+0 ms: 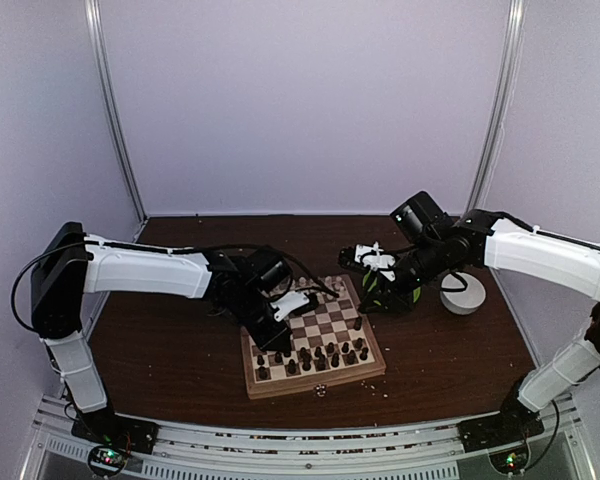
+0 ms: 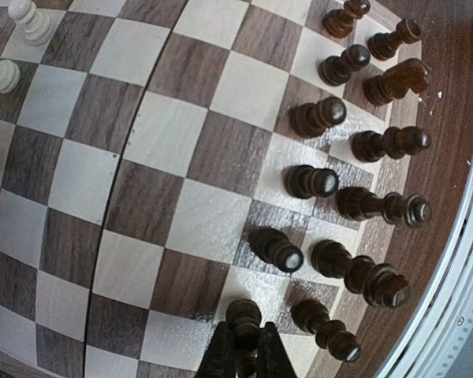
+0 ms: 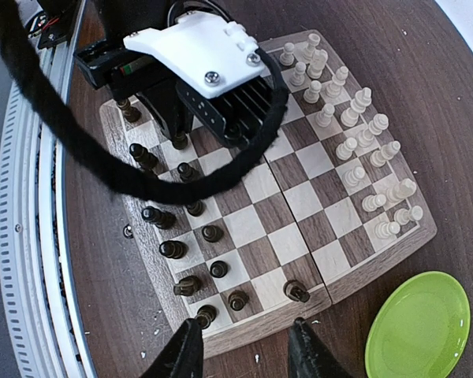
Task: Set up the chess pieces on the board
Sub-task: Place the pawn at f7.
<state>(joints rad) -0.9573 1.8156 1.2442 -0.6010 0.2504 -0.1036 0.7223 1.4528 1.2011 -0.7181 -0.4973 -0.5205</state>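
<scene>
The board [image 1: 325, 325] lies on the brown worktop [image 1: 180, 345] between the arms. Dark chess pieces [image 2: 311, 181] stand in two rows along its near edge and pale pieces [image 3: 348, 148] along the far edge. The left gripper [image 2: 244, 350] is clamped on a dark pawn [image 2: 243, 315] beside the dark rows. The right gripper [image 3: 248, 358] hangs spread and empty over a board corner, near a green plate [image 3: 418, 327].

We note white moulded shells on the long links of the left arm [image 1: 145, 270] and the right arm [image 1: 545, 258], joined by black joint housings. A thin black cable [image 1: 18, 285] loops at the left shoulder. The left wrist carries a white cover plate [image 3: 201, 47] with silver screws [image 3: 212, 77] above a black finned block [image 3: 236, 102]. The right tool [image 3: 244, 354] has black tapered fingers [image 3: 181, 354]. The black base plates [image 1: 115, 435] show small green lights.
</scene>
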